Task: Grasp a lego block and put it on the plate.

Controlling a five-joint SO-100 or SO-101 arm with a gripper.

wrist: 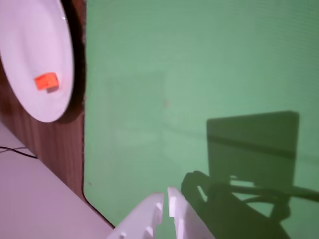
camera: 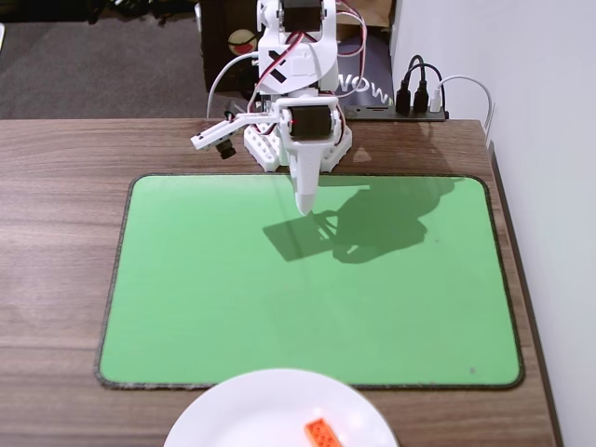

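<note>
Fixed view: lego block (camera: 322,432) lies on the plate (camera: 233,414), gripper (camera: 304,207) closed and empty (background squiggle is a coiled white cable).

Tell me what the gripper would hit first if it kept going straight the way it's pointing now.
Most likely the bare green mat. The gripper points down at it with nothing beneath; the plate and orange lego block lie well off that line.

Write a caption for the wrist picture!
Orange lego block sits on the white plate, far from the empty claw above the green mat.

Brown wooden table (camera: 56,233) under a green mat (camera: 233,307); white wall (camera: 521,56), perhaps grey carpet (camera: 93,65).
</note>
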